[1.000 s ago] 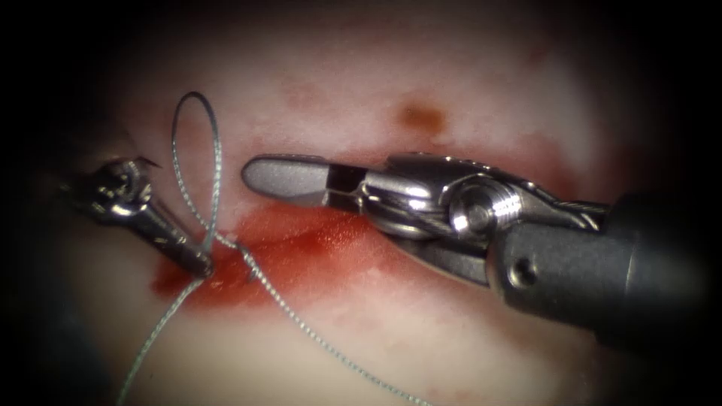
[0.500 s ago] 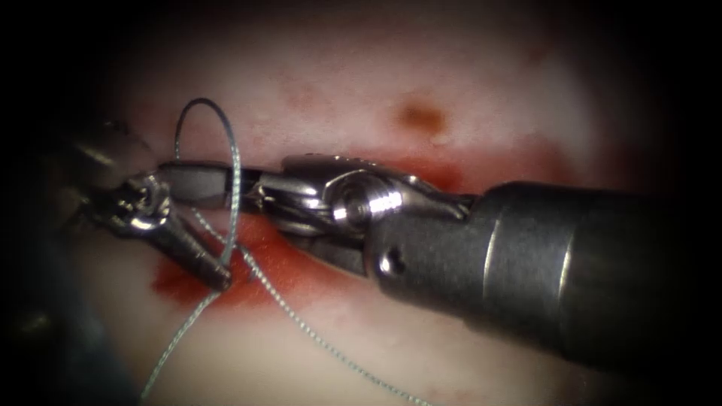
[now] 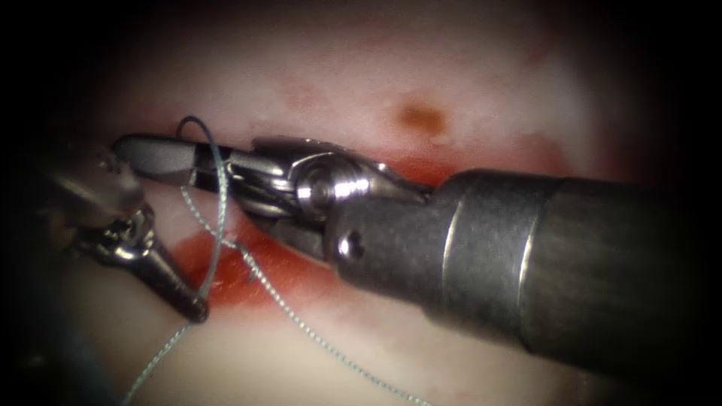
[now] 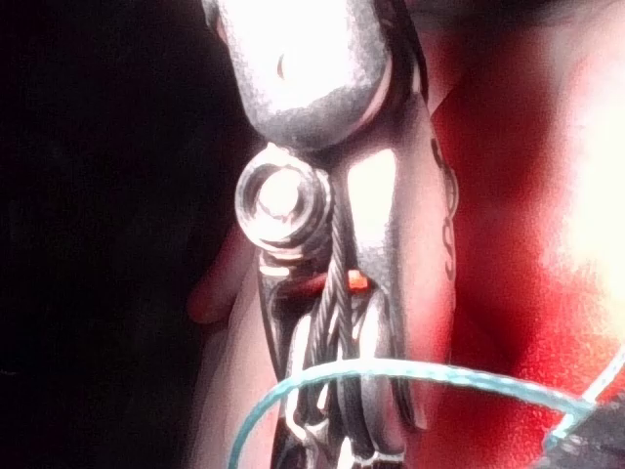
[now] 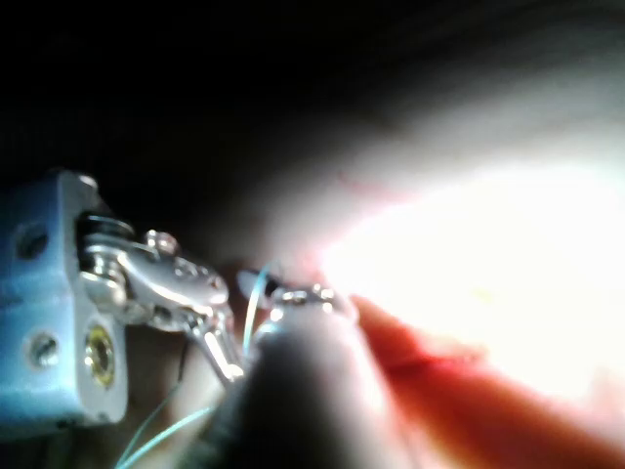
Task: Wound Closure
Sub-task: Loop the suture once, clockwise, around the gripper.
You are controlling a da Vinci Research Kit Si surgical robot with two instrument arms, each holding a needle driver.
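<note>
while the left claw (image 3: 197, 310) grips the thread (image 3: 218, 197), its loop around the right claw (image 3: 143, 154), seemingly clenched, empty.

Endoscope view: centre lit, edges fall to black vignette. Specular glare on right tool (image 3: 162, 159) wrist — its shaft soft, out of focus. Wrist views: tissue (image 5: 488, 244) blown out white; left tool (image 4: 332, 293) metal overexposed, background black.

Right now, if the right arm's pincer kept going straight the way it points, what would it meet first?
Probably the left tool. The right pincer points left through the thread loop, and the left tool's wrist lies just beyond its tip. Depth is unclear, so it might pass above.
</note>
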